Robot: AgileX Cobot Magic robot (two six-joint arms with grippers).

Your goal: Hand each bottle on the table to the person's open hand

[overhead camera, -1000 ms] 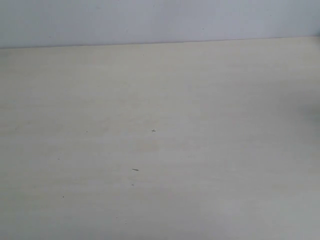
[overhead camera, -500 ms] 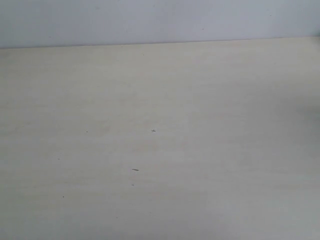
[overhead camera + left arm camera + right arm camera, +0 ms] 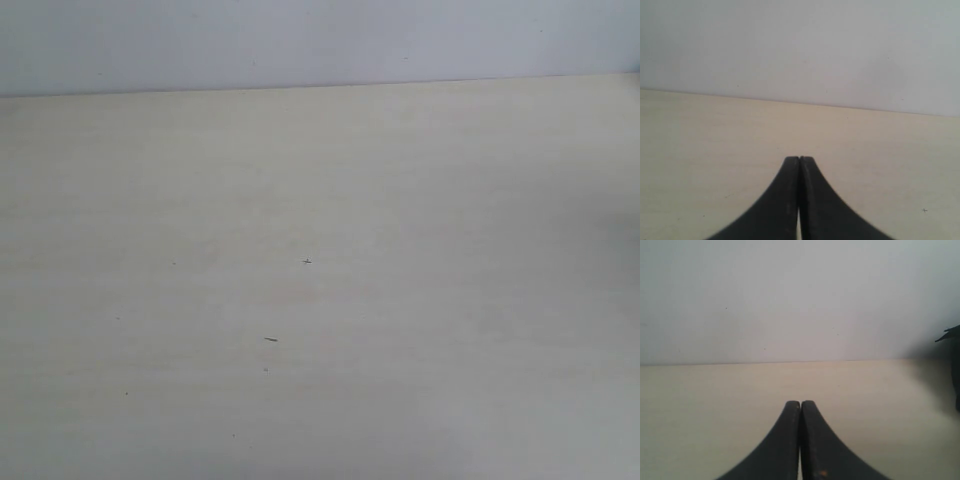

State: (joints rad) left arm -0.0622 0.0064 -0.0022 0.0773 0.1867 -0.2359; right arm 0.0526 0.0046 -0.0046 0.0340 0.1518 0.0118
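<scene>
No bottles or open hand are showing in any view, so I am judging the risk to be a blind reach knocking over a bottle lying outside the frames. The left gripper and the right gripper are both sitting pressed together on nothing above the bench. The exterior view is showing only speckled bench and neither gripper, while the right wrist view alone is catching a dark shape at its edge, too cut off to identify.

We saw a wall behind the table. Specks lay on the table near its middle. The left gripper and the right gripper hung above the table, facing the wall.
</scene>
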